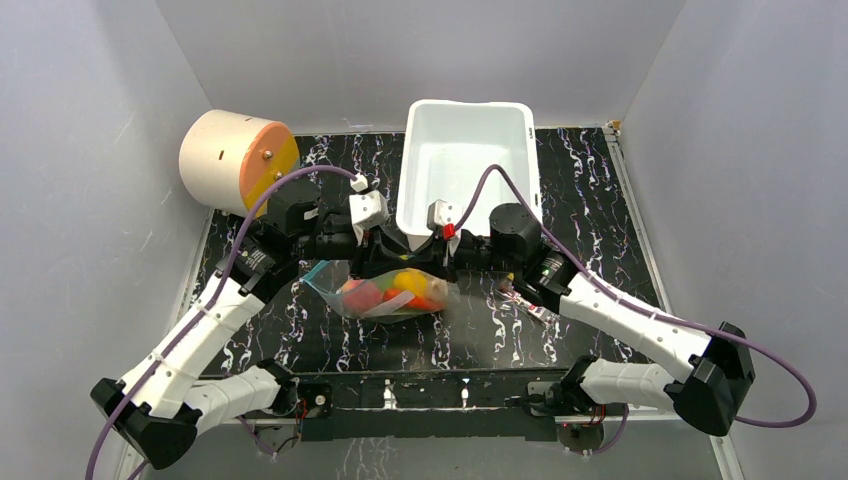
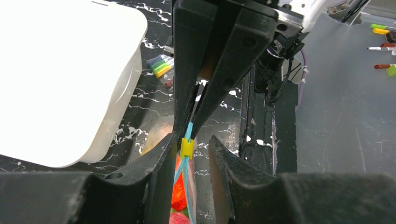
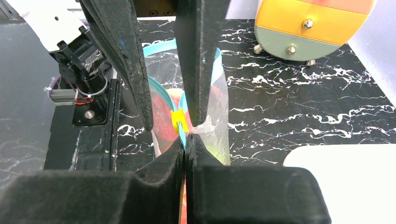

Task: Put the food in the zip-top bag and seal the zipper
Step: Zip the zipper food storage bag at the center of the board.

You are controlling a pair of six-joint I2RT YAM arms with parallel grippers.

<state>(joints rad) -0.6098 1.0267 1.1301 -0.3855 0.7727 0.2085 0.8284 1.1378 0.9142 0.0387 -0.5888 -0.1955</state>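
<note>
Top view: the zip-top bag (image 1: 390,305), with the food (image 1: 410,282) inside, sits at the middle of the counter (image 1: 600,200).

Left wrist view: the left hand (image 2: 194,138) is parted astride the yellow slider (image 2: 187,148) of the zipper (image 2: 188,131).

Right wrist view: the right hand (image 3: 185,140) is clamped on the zipper. It is probably best to anchor there and draw the slider straight along.
</note>
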